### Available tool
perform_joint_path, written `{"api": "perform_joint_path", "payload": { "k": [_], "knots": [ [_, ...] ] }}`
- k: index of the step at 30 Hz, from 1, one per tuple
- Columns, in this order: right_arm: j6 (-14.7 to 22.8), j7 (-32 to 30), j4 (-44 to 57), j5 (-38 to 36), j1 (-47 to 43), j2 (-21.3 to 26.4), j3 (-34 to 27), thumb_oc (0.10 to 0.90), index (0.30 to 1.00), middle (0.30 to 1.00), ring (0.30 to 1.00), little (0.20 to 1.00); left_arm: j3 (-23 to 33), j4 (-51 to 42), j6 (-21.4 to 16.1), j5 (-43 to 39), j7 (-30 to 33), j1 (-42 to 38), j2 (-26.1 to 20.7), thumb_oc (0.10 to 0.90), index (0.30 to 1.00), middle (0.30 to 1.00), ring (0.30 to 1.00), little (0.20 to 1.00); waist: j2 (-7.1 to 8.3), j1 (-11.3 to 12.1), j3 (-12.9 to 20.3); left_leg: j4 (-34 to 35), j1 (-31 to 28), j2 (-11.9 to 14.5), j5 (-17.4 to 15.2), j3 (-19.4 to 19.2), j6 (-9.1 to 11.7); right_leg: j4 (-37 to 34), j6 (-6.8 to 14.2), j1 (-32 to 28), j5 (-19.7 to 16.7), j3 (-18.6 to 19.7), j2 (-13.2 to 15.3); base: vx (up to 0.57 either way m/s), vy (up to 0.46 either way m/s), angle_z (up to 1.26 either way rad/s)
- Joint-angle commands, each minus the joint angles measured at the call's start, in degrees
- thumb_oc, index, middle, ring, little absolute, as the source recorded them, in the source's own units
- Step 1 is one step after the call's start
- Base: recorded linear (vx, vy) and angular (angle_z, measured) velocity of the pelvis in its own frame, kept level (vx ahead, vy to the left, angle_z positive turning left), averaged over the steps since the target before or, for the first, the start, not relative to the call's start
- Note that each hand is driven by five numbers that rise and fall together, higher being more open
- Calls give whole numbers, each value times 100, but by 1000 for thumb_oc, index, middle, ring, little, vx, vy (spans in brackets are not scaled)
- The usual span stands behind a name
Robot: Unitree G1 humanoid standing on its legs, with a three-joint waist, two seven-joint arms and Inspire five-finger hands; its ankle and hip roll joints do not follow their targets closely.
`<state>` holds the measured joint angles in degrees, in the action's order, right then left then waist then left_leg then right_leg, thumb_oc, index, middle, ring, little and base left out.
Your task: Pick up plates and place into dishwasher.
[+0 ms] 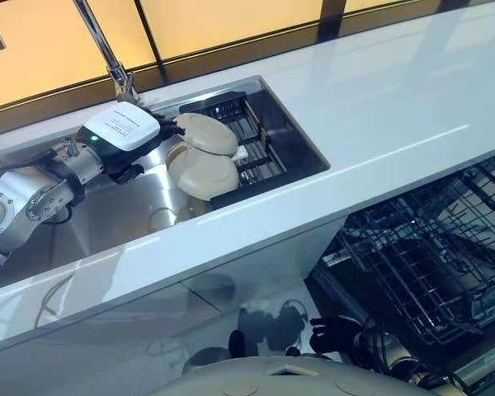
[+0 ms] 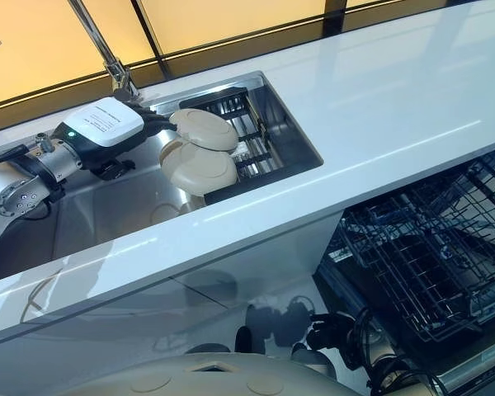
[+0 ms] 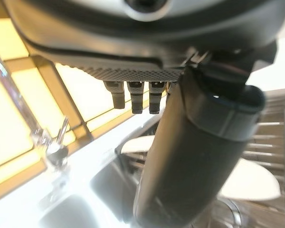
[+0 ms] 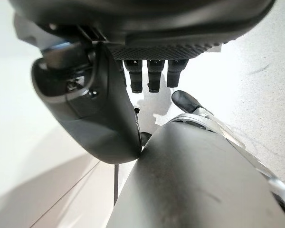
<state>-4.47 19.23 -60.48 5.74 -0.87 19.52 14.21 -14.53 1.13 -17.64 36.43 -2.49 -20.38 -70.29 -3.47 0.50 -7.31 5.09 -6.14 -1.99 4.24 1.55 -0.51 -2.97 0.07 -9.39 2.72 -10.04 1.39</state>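
While reaching into the sink (image 1: pixel 132 216), left hand (image 1: pixel 153 132) at the upper plate (image 1: pixel 205 132), lower plate (image 1: pixel 202 173) just beneath, both leaning in the black rack (image 1: pixel 252 157). Fingers relaxed, uncurled, nothing gripped. Right hand (image 1: pixel 334 332) low, far off, beside the dishwasher rack (image 1: pixel 429 256); fingers straight.

Warm amber window backlight — white glare on countertop (image 1: pixel 396 99) — blurred wrist close-ups.

White countertop (image 1: pixel 396 107) w/ steel sink (image 1: pixel 115 219) set in; black rack (image 1: pixel 256 153) inside sink, two cream plates (image 1: pixel 202 157) leaning in rack. Faucet (image 1: pixel 120 78) at back edge.
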Motion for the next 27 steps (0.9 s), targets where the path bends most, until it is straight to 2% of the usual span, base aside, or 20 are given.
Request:
{"api": "perform_joint_path", "payload": {
  "k": [1, 10, 18, 27],
  "knots": [
    [110, 23, -125, 57, 116, 177, 69, 800, 900, 900, 900, 900, 631, 240, 218, -71, 885, -715, 103, 800, 900, 900, 900, 900, -76, -95, -1, -168, -164, -412, -836, -255, -215, 841, 529, 523, 343, 185, -19, -3, -5, -4],
    [248, 0, -250, 53, 38, 135, 46, 800, 900, 900, 900, 900, 610, 347, 215, 152, 1495, -410, 745, 800, 900, 900, 900, 900, -6, -113, -45, -223, -152, -379, -874, -291, -222, 913, 498, 545, 390, 238, -55, 0, 0, 0],
    [318, -22, -344, 83, -18, 106, 36, 800, 900, 900, 900, 900, 307, 352, 256, 510, 1191, -413, 1028, 800, 900, 900, 900, 900, 12, -136, -71, -258, -146, -367, -893, -314, -219, 931, 483, 542, 408, 256, -76, 3, -2, -2],
    [389, -59, -490, 105, -91, 111, -36, 800, 900, 900, 900, 900, 65, 256, 116, 1050, 688, -463, 976, 800, 900, 900, 900, 900, -23, -142, -102, -295, -113, -375, -896, -321, -194, 891, 470, 532, 398, 245, -74, -4, 1, -2]
  ]
}}
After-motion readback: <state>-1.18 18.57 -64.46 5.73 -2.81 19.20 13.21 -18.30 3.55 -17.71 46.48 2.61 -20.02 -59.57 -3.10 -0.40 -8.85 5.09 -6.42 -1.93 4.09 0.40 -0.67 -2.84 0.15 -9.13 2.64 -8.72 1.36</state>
